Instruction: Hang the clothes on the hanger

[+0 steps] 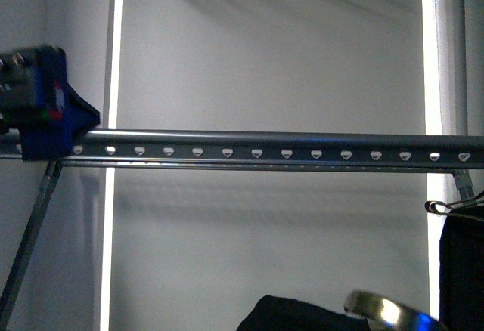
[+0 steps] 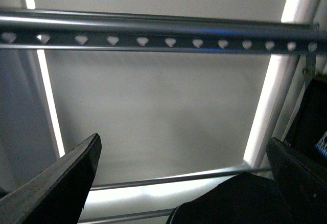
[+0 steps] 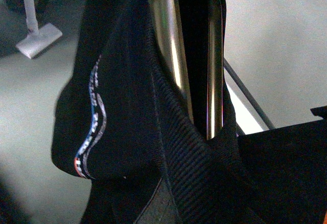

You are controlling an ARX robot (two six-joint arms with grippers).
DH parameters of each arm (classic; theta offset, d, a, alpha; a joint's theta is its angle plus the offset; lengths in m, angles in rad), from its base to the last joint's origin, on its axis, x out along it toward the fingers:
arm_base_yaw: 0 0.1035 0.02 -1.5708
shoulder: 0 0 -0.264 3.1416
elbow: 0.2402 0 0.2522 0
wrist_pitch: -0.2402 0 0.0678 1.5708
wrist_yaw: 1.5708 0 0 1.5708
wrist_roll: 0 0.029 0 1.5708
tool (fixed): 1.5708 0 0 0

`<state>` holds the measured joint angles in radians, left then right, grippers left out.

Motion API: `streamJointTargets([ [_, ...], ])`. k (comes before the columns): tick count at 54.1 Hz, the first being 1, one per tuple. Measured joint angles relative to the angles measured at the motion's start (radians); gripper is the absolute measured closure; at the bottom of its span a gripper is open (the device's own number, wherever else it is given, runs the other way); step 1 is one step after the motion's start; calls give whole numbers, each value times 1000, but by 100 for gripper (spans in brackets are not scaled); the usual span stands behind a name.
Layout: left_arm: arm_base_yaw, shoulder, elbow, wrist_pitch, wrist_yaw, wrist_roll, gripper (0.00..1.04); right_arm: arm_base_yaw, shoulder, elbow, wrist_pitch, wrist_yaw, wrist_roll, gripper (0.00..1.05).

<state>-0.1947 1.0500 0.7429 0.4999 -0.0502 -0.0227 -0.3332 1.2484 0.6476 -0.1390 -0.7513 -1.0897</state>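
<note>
You can't make out the right gripper: its wrist view is crammed with the clothes and their brass hook, so no telling how its fingers sit. Up front only the garment's top pokes in at the bottom edge, below the hanger rail. Your left gripper is spread wide and empty under the rail, another black garment on a wire hanger off to the right

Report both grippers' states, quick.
Left gripper: open, fingers wide apart, gripping nothing.
Right gripper: cannot tell; the clothes and brass hook fill its wrist view.
</note>
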Motion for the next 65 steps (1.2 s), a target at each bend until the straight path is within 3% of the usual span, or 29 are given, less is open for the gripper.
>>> streamJointTargets([
  [7,93,-29,50,-112,-100,-223,7,-22,-2,60,21,-58,251,101],
  [15,149,-78,60,-185,-96,-306,7,-21,-7,129,58,-82,579,101],
  [18,182,-134,77,-335,13,-217,18,-14,-6,172,80,-89,733,101],
  [20,191,-192,43,-405,33,-137,27,-7,2,209,91,-96,868,101],
  [25,191,-304,-102,-365,51,-29,49,13,30,287,126,-113,1144,101],
  [31,192,-367,-252,-305,50,1,72,42,67,352,158,-115,1369,101],
  [39,193,-452,-399,-247,50,10,103,81,122,404,148,-93,1511,101],
  [65,193,-666,-634,-224,50,17,101,134,331,652,116,57,1687,101],
])
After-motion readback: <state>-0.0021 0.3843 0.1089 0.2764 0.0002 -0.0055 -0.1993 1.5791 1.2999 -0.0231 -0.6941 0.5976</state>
